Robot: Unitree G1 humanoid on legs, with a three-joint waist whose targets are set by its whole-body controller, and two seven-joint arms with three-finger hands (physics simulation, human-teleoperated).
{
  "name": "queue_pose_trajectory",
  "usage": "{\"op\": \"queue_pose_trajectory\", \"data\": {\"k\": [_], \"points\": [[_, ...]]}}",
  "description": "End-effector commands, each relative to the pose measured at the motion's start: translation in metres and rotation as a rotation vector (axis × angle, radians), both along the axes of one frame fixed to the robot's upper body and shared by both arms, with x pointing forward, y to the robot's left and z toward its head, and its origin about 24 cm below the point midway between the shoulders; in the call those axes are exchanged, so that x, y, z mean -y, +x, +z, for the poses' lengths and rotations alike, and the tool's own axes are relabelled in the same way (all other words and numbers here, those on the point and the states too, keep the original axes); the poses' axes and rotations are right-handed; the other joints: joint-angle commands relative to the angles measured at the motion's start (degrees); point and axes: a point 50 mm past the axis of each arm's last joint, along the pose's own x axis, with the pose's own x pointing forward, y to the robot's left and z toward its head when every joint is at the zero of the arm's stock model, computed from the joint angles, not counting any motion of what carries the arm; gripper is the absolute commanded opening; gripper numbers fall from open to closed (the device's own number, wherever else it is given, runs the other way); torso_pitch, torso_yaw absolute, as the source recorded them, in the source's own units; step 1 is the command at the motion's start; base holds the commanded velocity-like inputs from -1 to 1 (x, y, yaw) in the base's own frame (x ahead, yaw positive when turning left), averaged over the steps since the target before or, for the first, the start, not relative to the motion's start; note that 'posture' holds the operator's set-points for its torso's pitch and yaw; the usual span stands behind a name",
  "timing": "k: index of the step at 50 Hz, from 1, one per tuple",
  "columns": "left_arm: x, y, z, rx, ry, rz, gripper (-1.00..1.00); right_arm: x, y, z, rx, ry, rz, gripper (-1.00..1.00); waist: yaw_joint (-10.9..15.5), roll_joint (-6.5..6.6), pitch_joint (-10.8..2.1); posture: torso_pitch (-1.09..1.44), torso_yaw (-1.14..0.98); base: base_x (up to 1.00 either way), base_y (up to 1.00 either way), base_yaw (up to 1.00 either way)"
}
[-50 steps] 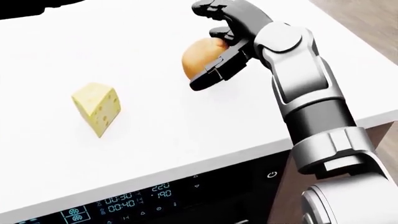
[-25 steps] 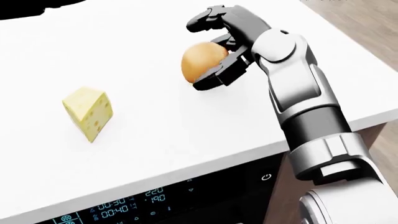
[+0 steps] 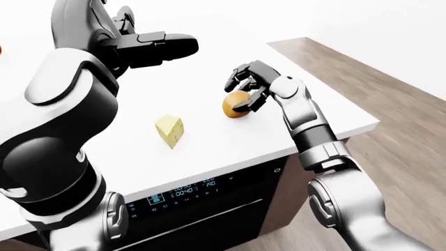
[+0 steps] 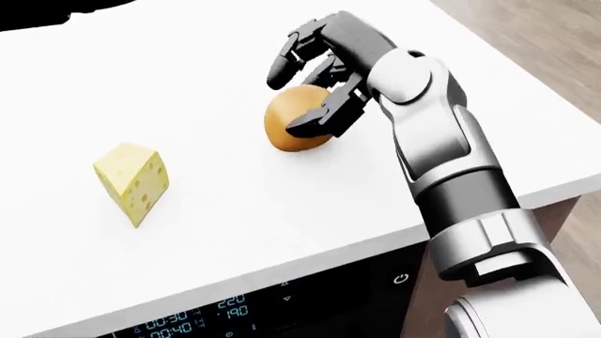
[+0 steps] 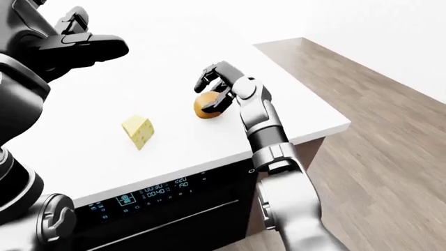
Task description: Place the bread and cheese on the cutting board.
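**While the bread is sitting on the counter, the right hand is arching over it**

Item 1, bread (image 4: 293, 127): a round golden-brown roll, lying on the white counter (image 4: 234, 211) toward the upper middle of the head view. It is resting on the surface, partly covered from above and from the right.

Item 2, right hand (image 4: 315, 81): reaching in from the lower right, forearm rising steeply, wrist bending down over the roll. The dark fingers (image 4: 287, 53) are curling above the roll's top with a visible gap beneath their tips; the thumb (image 4: 315, 120) is lying across the roll's right face. The digits are standing spread about the bread rather than clamping it, so the hand is reading as unclenched.

Item 3, cheese (image 4: 133, 182): a pale yellow wedge with holes, standing on the counter well to the left of the bread and apart from both hands.

Item 4, left hand (image 3: 155, 46): hanging raised at the upper left of the left-eye view, well clear of the counter, fingers stretching out roughly level and holding nothing.

Item 5, oven panel (image 3: 182, 191): a dark appliance face with lit blue digits, sitting under the counter's near edge.

Item 6, wooden floor (image 5: 376, 130): running along the right side of the right-eye view.
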Motion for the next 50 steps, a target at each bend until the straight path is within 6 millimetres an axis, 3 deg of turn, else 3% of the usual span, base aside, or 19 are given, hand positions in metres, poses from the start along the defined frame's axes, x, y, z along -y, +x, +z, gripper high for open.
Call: {"op": "queue_pose_trajectory", "data": {"k": [1, 7, 13, 21, 36, 50], "points": [[-0.002, -0.006, 0.013, 0.072, -0.016, 0.008, 1.00, -0.007, -0.002, 0.003, -0.028, -0.026, 0.042, -1.00, 0.1, 0.10, -1.07, 0.00, 0.00, 0.00, 0.00, 0.00], [-0.002, -0.006, 0.013, 0.072, -0.015, 0.009, 1.00, -0.007, -0.005, 0.031, 0.041, 0.003, 0.041, -1.00, 0.2, 0.11, -0.84, 0.00, 0.00, 0.00, 0.00, 0.00], [-0.002, -0.006, 0.013, 0.073, -0.015, 0.010, 1.00, -0.006, -0.008, 0.038, 0.064, 0.016, 0.038, -1.00, 0.3, 0.12, -0.57, 0.00, 0.00, 0.00, 0.00, 0.00], [-0.002, -0.006, 0.013, 0.070, -0.013, 0.011, 1.00, -0.002, -0.018, 0.064, 0.122, 0.057, 0.031, -1.00, 0.4, 0.16, -0.33, 0.00, 0.00, 0.00, 0.00, 0.00], [-0.004, -0.006, 0.008, 0.024, 0.021, -0.013, 1.00, 0.022, -0.042, 0.109, 0.278, 0.171, -0.045, -1.00, 0.7, 0.08, -0.22, 0.00, 0.00, 0.00, 0.00, 0.00], [0.002, -0.009, -0.018, -0.069, 0.140, -0.060, 1.00, 0.029, -0.047, 0.108, 0.286, 0.182, -0.063, -1.00, 0.7, 0.06, -0.27, 0.00, 0.00, 0.00, 0.00, 0.00]]}}
